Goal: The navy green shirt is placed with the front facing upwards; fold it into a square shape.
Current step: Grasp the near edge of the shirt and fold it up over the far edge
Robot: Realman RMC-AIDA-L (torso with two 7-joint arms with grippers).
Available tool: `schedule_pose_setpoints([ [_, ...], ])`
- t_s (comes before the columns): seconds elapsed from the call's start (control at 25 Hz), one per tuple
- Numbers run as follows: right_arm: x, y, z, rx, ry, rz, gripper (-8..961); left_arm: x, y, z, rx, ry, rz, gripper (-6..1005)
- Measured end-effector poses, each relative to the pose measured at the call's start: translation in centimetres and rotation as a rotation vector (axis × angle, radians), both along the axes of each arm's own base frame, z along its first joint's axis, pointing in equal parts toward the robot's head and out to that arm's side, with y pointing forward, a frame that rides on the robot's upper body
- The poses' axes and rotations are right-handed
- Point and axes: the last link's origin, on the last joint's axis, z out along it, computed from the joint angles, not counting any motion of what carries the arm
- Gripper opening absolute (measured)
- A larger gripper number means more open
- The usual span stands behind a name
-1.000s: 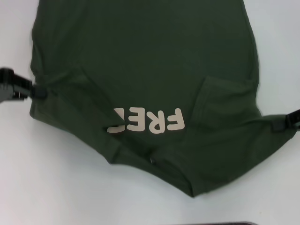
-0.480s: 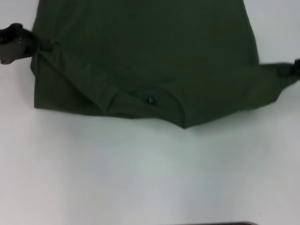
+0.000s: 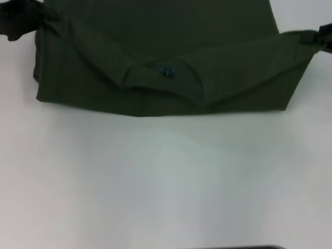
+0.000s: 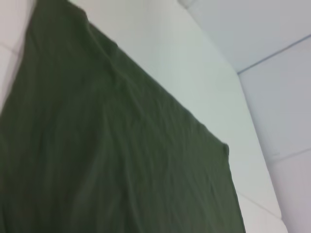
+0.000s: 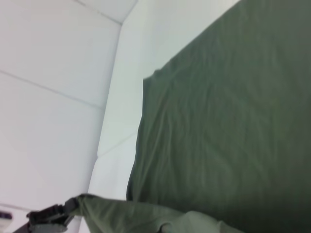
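Note:
The navy green shirt point(image 3: 155, 31) lies on the white table, its collar end doubled back over the body. The round collar with its small blue neck label point(image 3: 167, 71) faces up on the folded flap, and no lettering shows. My left gripper point(image 3: 51, 16) is at the far left, shut on the flap's left corner. At the far right, my right gripper point(image 3: 310, 36) is shut on the other corner. The left wrist view shows green shirt cloth point(image 4: 97, 145) and pale wall panels. In the right wrist view the shirt point(image 5: 233, 121) stretches toward the left gripper point(image 5: 51, 217), which pinches a corner.
The white table point(image 3: 166, 181) spreads bare between the shirt's folded edge and me. A dark strip point(image 3: 238, 247) runs along the picture's near edge. Past the table's far edge, pale wall panels point(image 4: 272, 43) show.
Both grippers carried the collar end away from me and over the shirt's body. The cream lettering is now covered and the near edge lies straighter and farther off.

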Motion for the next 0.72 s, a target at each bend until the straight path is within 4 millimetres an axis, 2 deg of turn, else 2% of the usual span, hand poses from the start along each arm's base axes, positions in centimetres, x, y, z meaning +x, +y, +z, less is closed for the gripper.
schedule_pose_setpoints([
  [0.4,0.5,1.9,0.5,0.127,-0.038,-0.044,32,0.2,1.8,-0.2,0.088,0.042,0.019,48],
  [0.72,-0.7,4.0,0.2,0.155,-0.102,-0.01,33,1.7,3.2,-0.4,0.11,0.064,-0.021,48],
])
